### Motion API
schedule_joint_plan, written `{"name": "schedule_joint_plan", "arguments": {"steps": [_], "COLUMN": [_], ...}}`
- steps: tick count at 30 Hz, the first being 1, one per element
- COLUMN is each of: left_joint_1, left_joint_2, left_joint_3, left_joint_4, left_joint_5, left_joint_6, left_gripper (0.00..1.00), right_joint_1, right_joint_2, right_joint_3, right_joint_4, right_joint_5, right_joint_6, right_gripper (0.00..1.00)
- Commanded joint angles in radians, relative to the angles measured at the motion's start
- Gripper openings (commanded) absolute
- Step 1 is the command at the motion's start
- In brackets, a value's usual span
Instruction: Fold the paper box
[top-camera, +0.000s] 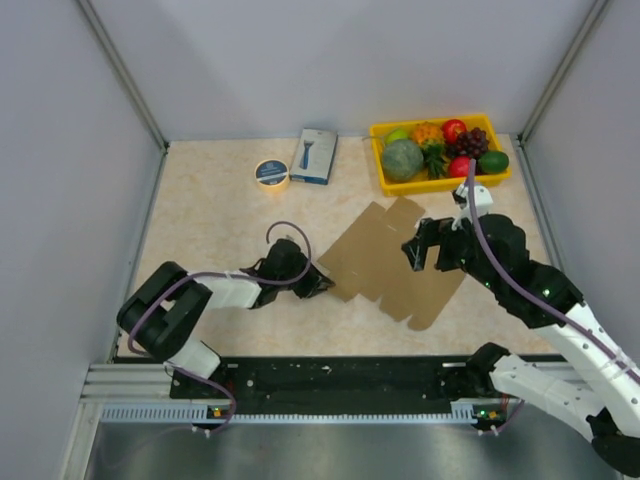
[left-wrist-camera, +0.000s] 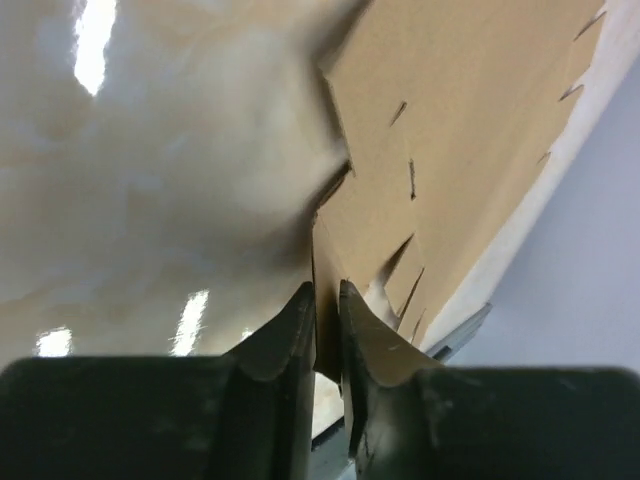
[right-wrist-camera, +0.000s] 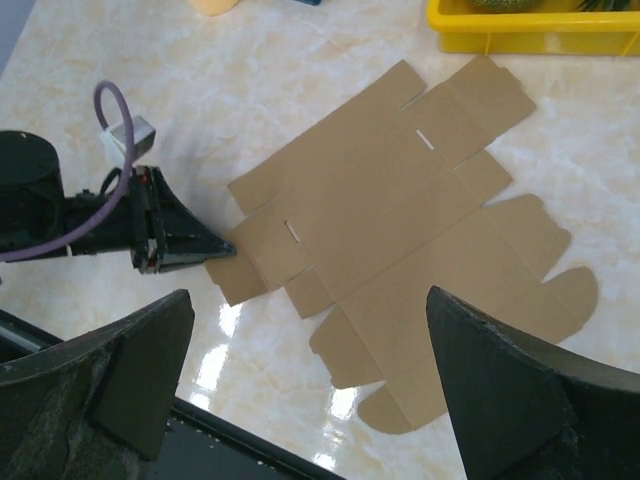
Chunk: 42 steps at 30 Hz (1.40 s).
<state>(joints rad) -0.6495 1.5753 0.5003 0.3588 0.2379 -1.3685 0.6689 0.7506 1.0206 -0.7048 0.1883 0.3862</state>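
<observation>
Between fingers of left gripper (left-wrist-camera: 327, 300): corner flap of paper box (top-camera: 385, 262), fingers squeezing it. Rest lying flat beyond them. Right gripper (right-wrist-camera: 305, 305) hanging above, fingers spread wide, holding nothing. Probably starting first fold; next needing gentle lift along crease.

Bright even overhead light, white glare on glossy table (left-wrist-camera: 150, 180), left wrist view blurred, soft shadows

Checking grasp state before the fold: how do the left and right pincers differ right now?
The left pincer is shut on an edge flap of the paper box; the right pincer is wide open, holding nothing. The left one sits low at the box's edge; the right one hovers above the box. Both are black and two-fingered.
</observation>
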Motion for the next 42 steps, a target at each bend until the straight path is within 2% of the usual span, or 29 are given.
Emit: {"name": "schedule_joint_plan", "arguments": {"steps": [1, 2, 3, 4, 5, 7, 8, 12, 14, 15, 18, 20, 21, 23, 27, 32, 36, 42], "left_joint_1": [-0.001, -0.001, -0.001, -0.001, -0.001, 0.002, 0.002, 0.004, 0.004, 0.004, 0.004, 0.004, 0.004, 0.004, 0.004, 0.004, 0.004, 0.005], "left_joint_2": [-0.174, -0.201, -0.225, -0.263, -0.279, -0.322, -0.336, -0.37, -0.377, -0.382, -0.403, -0.431, -0.446, -0.492, -0.55, -0.548, -0.514, -0.494], "left_joint_3": [0.163, 0.185, 0.21, 0.26, 0.28, 0.334, 0.351, 0.466, 0.543, 0.564, 0.626, 0.642, 0.643, 0.621, 0.613, 0.629, 0.675, 0.693], "left_joint_4": [-0.266, -0.308, -0.416, -0.47, -0.51, -0.607, -0.63, -0.823, -0.935, -0.969, -1.046, -1.069, -1.066, -1.037, -0.983, -0.969, -0.994, -1.0], "left_joint_5": [-0.197, -0.215, -0.229, -0.297, -0.308, -0.321, -0.284, -0.242, -0.189, -0.146, -0.135, -0.108, -0.091, -0.072, -0.014, -0.006, -0.041, -0.028], "left_joint_6": [0.299, 0.435, 0.503, 0.567, 0.685, 0.791, 0.924, 1.16, 1.27, 1.305, 1.387, 1.433, 1.45, 1.468, 1.485, 1.503, 1.52, 1.537], "left_gripper": [0.16, 0.15, 0.08, 0.05, 0.0, 0.0, 0.0, 0.0, 0.0, 0.0, 0.0, 0.0, 0.0, 0.0, 0.0, 0.0, 0.0, 0.0], "right_joint_1": [-0.008, -0.006, -0.008, -0.008, -0.006, -0.008, -0.006, -0.011, -0.011, -0.012, -0.014, -0.101, -0.136, -0.172, -0.17, -0.172, -0.172, -0.175], "right_joint_2": [0.082, 0.11, 0.137, 0.201, 0.231, 0.332, 0.37, 0.493, 0.527, 0.539, 0.596, 0.645, 0.688, 0.711, 0.776, 0.793, 0.771, 0.684], "right_joint_3": [0.012, 0.036, 0.053, 0.071, 0.113, 0.162, 0.221, 0.377, 0.444, 0.461, 0.481, 0.565, 0.605, 0.641, 0.682, 0.616, 0.575, 0.536], "right_joint_4": [0.041, 0.039, 0.034, 0.034, 0.039, 0.047, 0.048, 0.065, 0.067, 0.064, 0.044, 0.009, -0.022, -0.053, -0.137, -0.14, -0.139, -0.124], "right_joint_5": [-0.074, -0.101, -0.134, -0.147, -0.154, -0.171, -0.185, -0.288, -0.325, -0.363, -0.478, -0.586, -0.734, -0.823, -0.903, -0.99, -0.998, -0.943], "right_joint_6": [-0.082, -0.113, -0.153, -0.171, -0.187, -0.256, -0.294, -0.548, -0.628, -0.715, -0.91, -0.9, -0.891, -0.905, -0.926, -0.923, -0.917, -0.874], "right_gripper": [0.99, 0.99, 0.98, 0.96, 0.96, 0.94, 0.93, 0.88, 0.9, 0.94, 0.95, 0.93, 0.9, 0.9, 0.85, 0.77, 0.7, 0.77]}}
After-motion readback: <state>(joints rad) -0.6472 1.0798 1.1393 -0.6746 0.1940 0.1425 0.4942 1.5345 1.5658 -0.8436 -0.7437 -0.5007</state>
